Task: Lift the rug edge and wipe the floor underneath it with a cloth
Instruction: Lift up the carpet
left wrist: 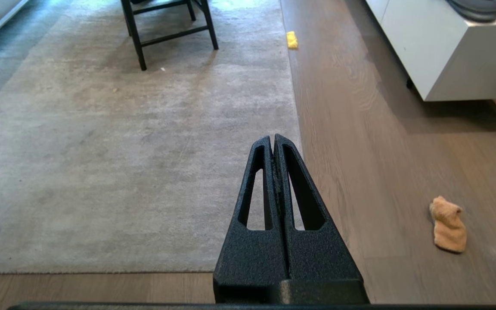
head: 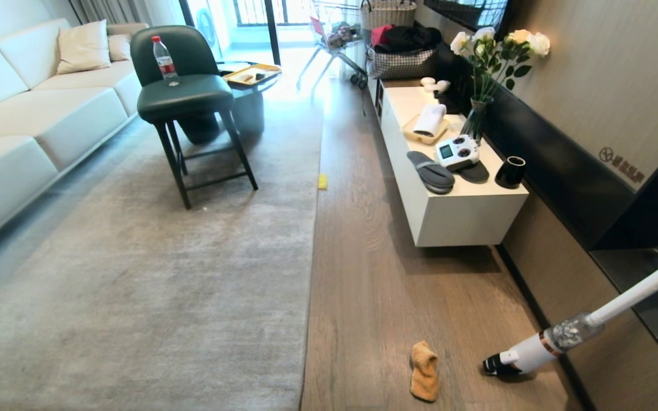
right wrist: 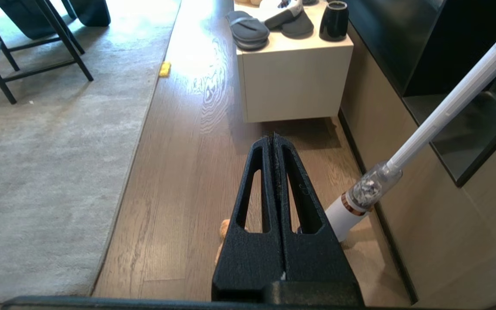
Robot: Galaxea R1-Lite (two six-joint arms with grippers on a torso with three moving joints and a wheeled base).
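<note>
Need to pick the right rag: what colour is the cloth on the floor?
Orange-tan. The cloth shows best in the left wrist view.

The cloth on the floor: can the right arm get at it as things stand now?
Probably yes. The cloth lies alone on bare floor, apart from the rug edge. Only the vacuum cleaner stands near, beside it. The right hand is shut and above it, so it must open and come down first.

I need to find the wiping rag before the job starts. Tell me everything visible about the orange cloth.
The cloth is a small orange-tan fluffy rag, crumpled into a long folded lump. It lies flat on the floor, right of the rug edge and apart from it, near a white stick vacuum's head. Nothing holds it.
</note>
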